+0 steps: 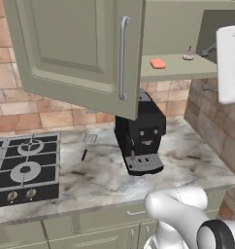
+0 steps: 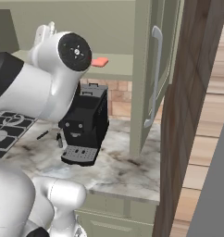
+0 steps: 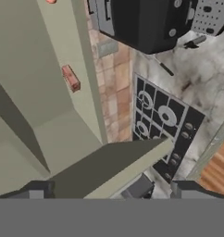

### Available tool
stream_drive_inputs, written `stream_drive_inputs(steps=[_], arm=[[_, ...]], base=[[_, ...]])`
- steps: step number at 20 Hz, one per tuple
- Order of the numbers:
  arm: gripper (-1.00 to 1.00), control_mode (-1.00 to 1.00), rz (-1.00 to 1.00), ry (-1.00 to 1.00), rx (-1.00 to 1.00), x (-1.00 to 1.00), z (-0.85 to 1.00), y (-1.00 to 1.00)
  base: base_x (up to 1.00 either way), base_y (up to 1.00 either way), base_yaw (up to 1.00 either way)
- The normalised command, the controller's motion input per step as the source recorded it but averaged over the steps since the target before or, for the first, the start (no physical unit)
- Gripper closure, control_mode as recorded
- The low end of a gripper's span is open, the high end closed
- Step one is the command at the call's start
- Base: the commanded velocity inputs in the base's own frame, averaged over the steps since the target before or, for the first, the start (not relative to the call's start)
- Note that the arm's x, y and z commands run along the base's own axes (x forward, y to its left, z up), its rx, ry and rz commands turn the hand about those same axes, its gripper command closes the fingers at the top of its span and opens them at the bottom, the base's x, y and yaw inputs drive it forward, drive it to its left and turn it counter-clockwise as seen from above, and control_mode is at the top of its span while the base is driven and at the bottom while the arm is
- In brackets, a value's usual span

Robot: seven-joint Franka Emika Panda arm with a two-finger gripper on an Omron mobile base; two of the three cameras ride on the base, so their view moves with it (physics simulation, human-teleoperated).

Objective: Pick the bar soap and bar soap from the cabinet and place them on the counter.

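2 bars to move and, as I read it, 0 delivered so far: nothing soap-like lies on the counter [image 1: 187,160], which carries just the black coffee machine [image 1: 141,131] and a small dark utensil [image 1: 84,154] near the gas hob [image 1: 25,165] on the left. Up in the cabinet [image 1: 177,70], door swung wide, the coral-red bar soap [image 1: 158,63] sits on the shelf toward its near edge, with a small pale knob-topped item [image 1: 189,54] further right and deeper in, which is not part of the job. Over in the hand view, the orange-brown bar soap [image 3: 71,77] lies on the same shelf floor, well apart from the coral one, which just peeks in at the top edge of that view. The gripper [image 3: 114,192] is up at cabinet height looking along the shelf, its 2 fingertips [image 3: 37,192] spread wide with no bar between them, so it's empty and ready. The white arm [image 1: 231,63] stands at the right of the opening, level with the shelf. My call: this is the reach toward bar 1, with no contact yet. Left to do is 2 full rounds, meaning grasp, lift out past the door, set down on the marbled stone, then back up for bar 2.
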Motion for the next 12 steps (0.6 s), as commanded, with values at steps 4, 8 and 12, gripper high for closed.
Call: stream_drive_inputs(steps=[4, 8, 12], arm=[[-1.0, -1.0, 0.12, 0.0, 0.08, 0.01, -0.03, 0.05], [-1.0, -1.0, 0.13, 0.0, 0.05, 0.0, -0.1, 0.15], [-1.0, -1.0, 0.11, 0.0, 0.01, 0.02, -0.13, 0.38]], base=[[0.0, 0.0, 0.0], [0.0, 0.0, 0.0], [0.0, 0.0, 0.0]])
